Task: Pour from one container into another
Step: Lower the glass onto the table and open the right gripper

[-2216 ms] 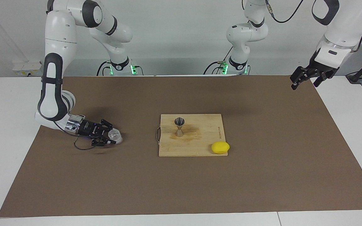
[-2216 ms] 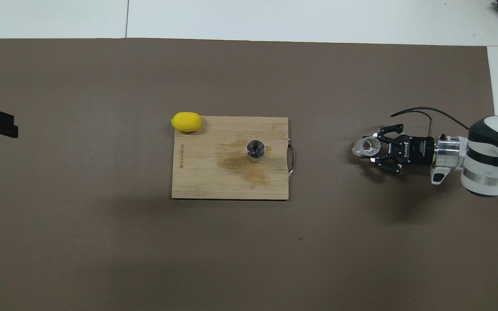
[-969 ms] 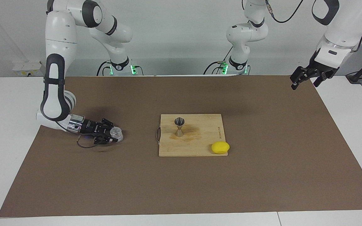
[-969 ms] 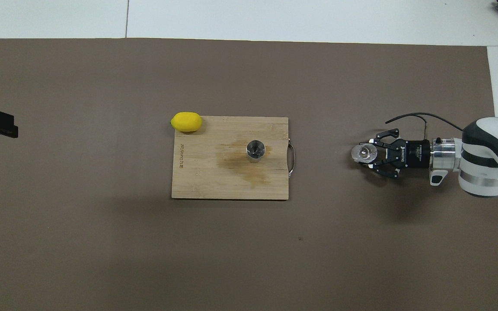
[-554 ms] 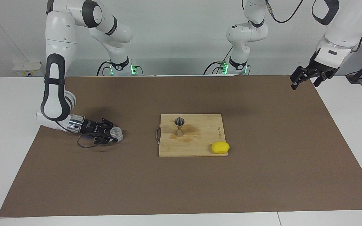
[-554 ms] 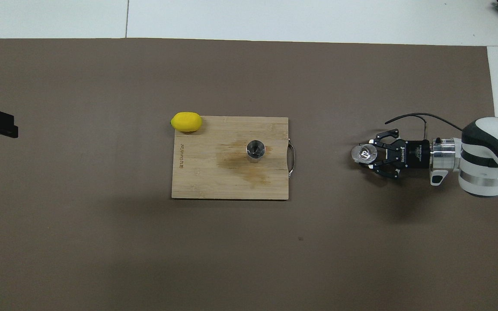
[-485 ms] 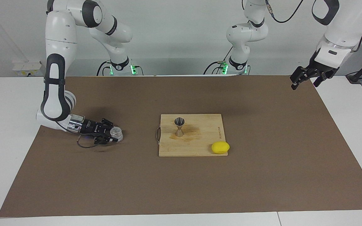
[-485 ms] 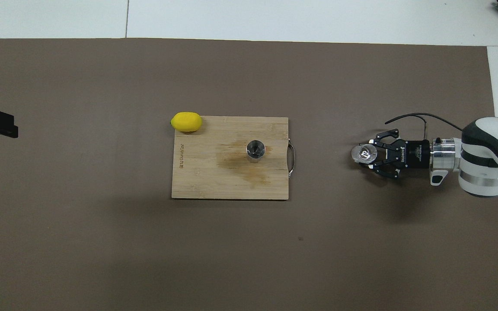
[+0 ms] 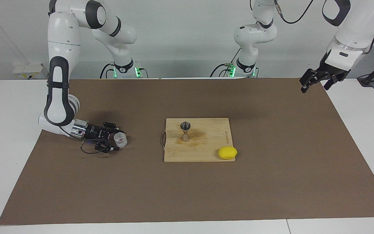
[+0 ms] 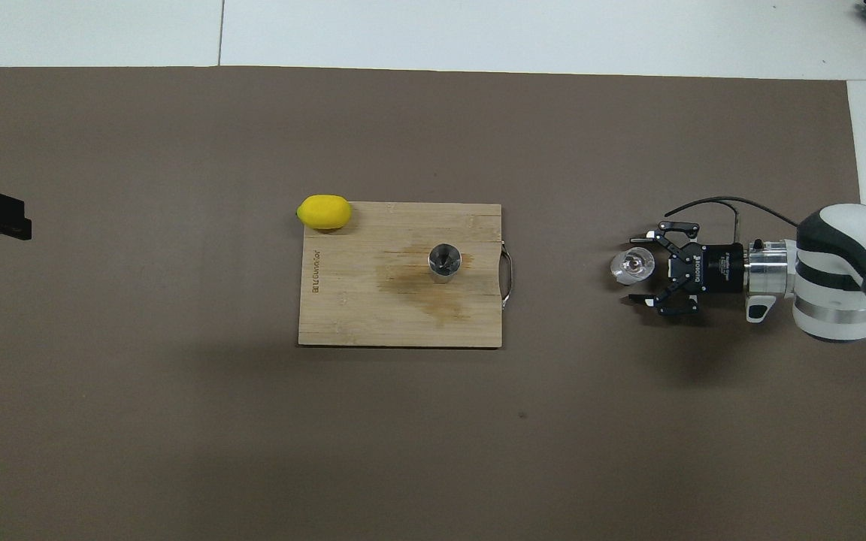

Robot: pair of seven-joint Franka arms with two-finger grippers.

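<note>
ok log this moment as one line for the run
right gripper: open around glass cup on mat | left gripper: open, waiting over mat edge | jigger: upright on cutting board

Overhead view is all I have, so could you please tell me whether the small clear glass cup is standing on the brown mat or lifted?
Observer: The small clear glass cup stands upright on the brown mat; the right gripper lies low around it, open, fingers apart from it.
Operator: Thank you. Is the silvery steel jigger upright?
Observer: Yes, the silvery hourglass-shaped steel jigger stands on its cone base on the wooden cutting board.
Operator: And the left gripper?
Observer: The left gripper waits raised over the mat's corner at the left arm's end, open.
</note>
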